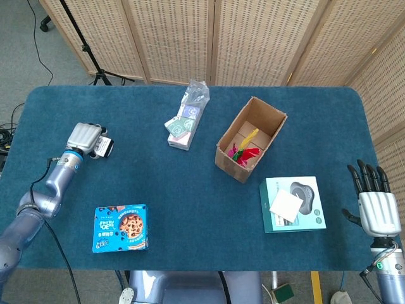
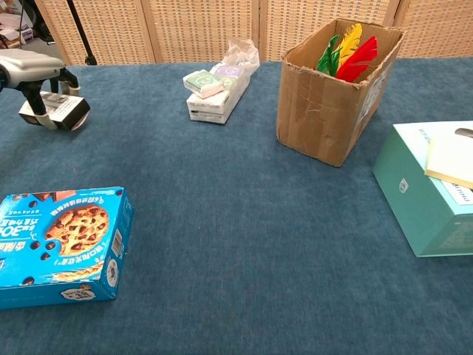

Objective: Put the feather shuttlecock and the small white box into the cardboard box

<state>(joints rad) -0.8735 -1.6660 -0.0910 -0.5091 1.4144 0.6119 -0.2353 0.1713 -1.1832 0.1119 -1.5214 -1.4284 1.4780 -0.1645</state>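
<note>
Across the whole frame of the head view spreads the dark blue cloth-covered table (image 1: 190,209), and right of centre on it stands the open brown cardboard box (image 1: 248,140), our target. Inside it we already see the feather shuttlecock with red, yellow and green feathers (image 1: 245,149), its plumes rising above the rim in the chest view, so we judge that half of the task finished.

At the lower right lies a mint-green flat carton (image 1: 292,204) with a pale paper square on top. At the lower left sits a blue cookie box (image 1: 121,228). Above centre rests a clear plastic bag of small packets (image 1: 186,120). None of these need touching.

At the left edge, the left hand (image 1: 85,139) is clamped on the small white box with a black end (image 1: 103,147). In the chest view its fingers (image 2: 33,92) close around the box, which looks lifted just off the cloth, though we cannot be sure. The right hand (image 1: 374,201) hangs at the lower right with its fingers apart, holding nothing.

To do this step well, we carry the white box high enough to pass the bag of packets and the cardboard wall. We centre it over the opening, beside the feathers rather than on them. We release only when it is below the rim.
</note>
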